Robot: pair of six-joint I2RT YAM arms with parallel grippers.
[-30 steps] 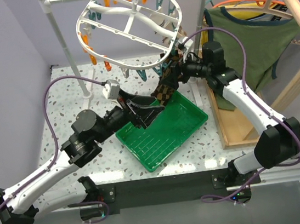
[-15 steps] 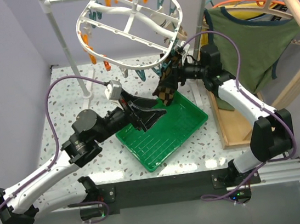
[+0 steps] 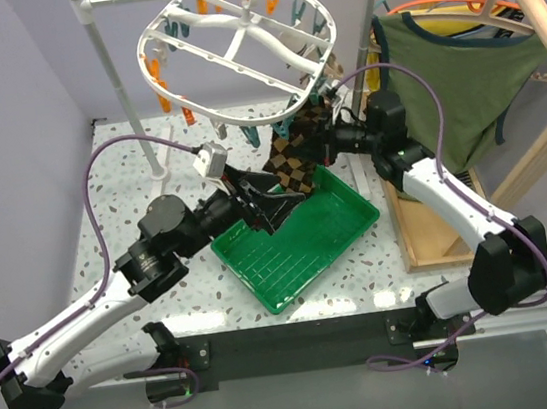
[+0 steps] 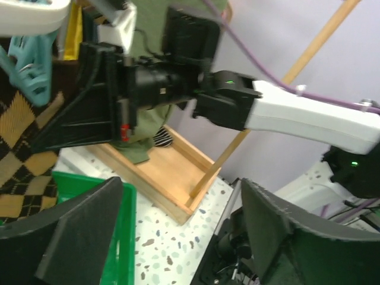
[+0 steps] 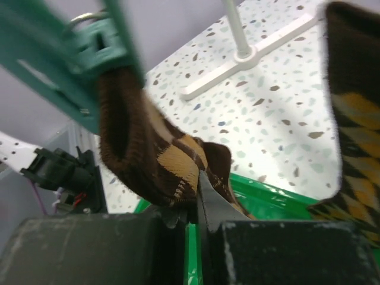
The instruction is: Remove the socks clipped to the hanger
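Now, left gripper spread wide, empty, above green ribbed plastic tray. Checkered knit sock at its 1 o'clock, long axis 1-to-7, top held by teal clothespin under white plastic hanger. Right gripper nearer, pads pressed together, pinching soft sock fabric.

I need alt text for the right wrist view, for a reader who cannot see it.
The right gripper pinches a brown-and-tan checkered sock that hangs from a teal clothespin. Below lie a green tray and a speckled table with a white stand foot.
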